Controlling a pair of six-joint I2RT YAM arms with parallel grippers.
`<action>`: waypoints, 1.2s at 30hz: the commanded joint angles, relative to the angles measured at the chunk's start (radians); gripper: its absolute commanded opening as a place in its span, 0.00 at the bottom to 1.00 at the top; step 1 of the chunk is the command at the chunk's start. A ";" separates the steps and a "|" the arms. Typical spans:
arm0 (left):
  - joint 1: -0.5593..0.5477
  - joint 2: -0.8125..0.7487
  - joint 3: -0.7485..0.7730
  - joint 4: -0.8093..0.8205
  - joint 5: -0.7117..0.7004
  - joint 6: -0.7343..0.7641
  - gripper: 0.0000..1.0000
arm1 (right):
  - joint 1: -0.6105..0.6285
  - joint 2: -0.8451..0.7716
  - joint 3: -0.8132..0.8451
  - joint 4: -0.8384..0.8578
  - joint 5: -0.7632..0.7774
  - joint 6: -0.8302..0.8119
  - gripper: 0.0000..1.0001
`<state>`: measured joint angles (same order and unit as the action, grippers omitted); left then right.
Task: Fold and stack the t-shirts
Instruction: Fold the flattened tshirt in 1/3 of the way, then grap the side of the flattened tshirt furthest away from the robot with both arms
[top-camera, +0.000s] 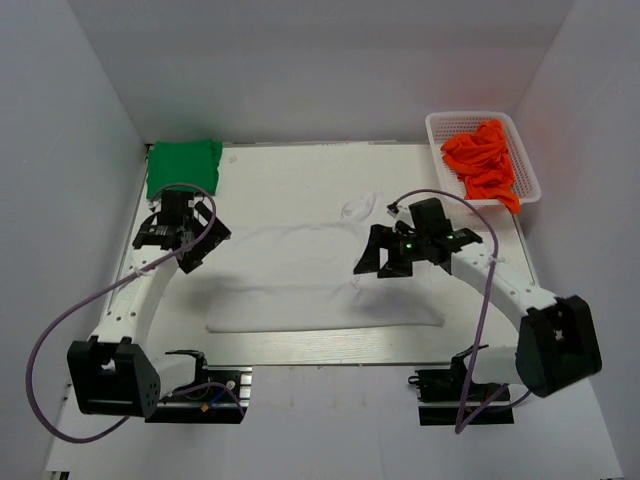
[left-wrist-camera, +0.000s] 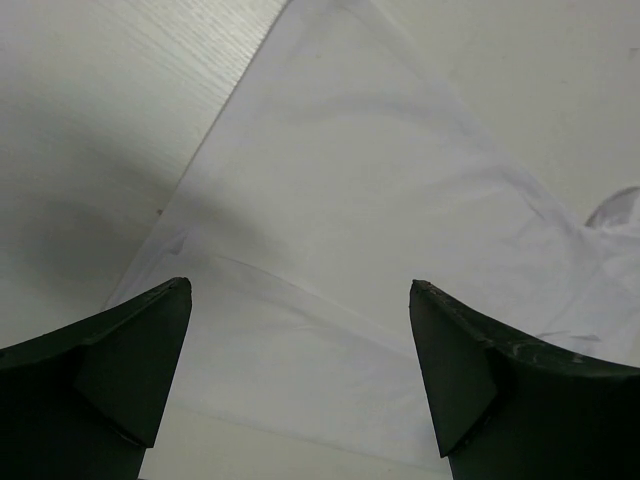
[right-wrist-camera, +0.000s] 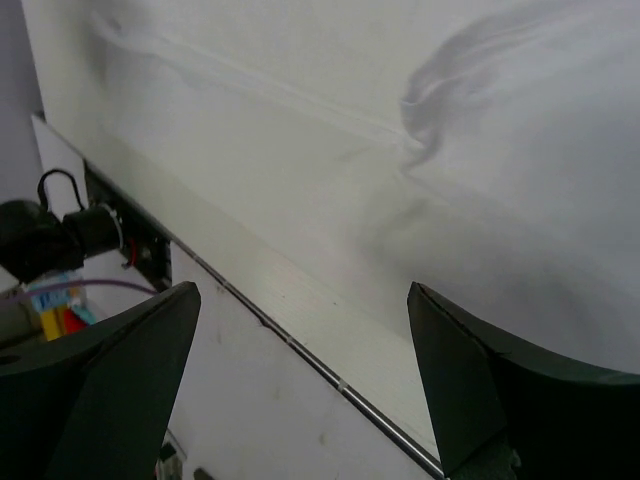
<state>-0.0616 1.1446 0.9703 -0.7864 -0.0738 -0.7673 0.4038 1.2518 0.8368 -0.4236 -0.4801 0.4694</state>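
The white t-shirt (top-camera: 320, 285) lies spread flat in the middle of the table (top-camera: 300, 165). A bright green t-shirt (top-camera: 183, 168) lies folded at the back left corner. My left gripper (top-camera: 207, 240) hovers open over the white shirt's left edge. The left wrist view shows the white cloth (left-wrist-camera: 350, 200) between and beyond that open left gripper (left-wrist-camera: 300, 290), which holds nothing. My right gripper (top-camera: 368, 255) is open above the shirt's right part. In the right wrist view it (right-wrist-camera: 300, 290) is empty, with wrinkled white cloth (right-wrist-camera: 400, 100) beyond it.
A white lattice basket (top-camera: 437, 125) holding orange cloth (top-camera: 483, 160) stands at the back right corner. White walls enclose the table on three sides. The table's metal front edge (right-wrist-camera: 300, 345) and cabling (right-wrist-camera: 60, 230) show in the right wrist view.
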 joint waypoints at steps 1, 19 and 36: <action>0.005 0.058 0.037 -0.037 -0.054 -0.007 1.00 | 0.047 0.122 0.079 0.107 -0.150 -0.044 0.90; 0.014 0.188 0.131 -0.048 -0.103 -0.017 1.00 | 0.059 0.600 0.243 0.264 -0.262 -0.071 0.90; 0.043 0.527 0.277 0.150 -0.165 -0.007 1.00 | 0.027 0.584 0.657 0.019 0.011 -0.123 0.90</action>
<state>-0.0376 1.6402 1.2102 -0.7277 -0.2043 -0.7769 0.4511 1.8637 1.3853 -0.3424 -0.5552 0.3553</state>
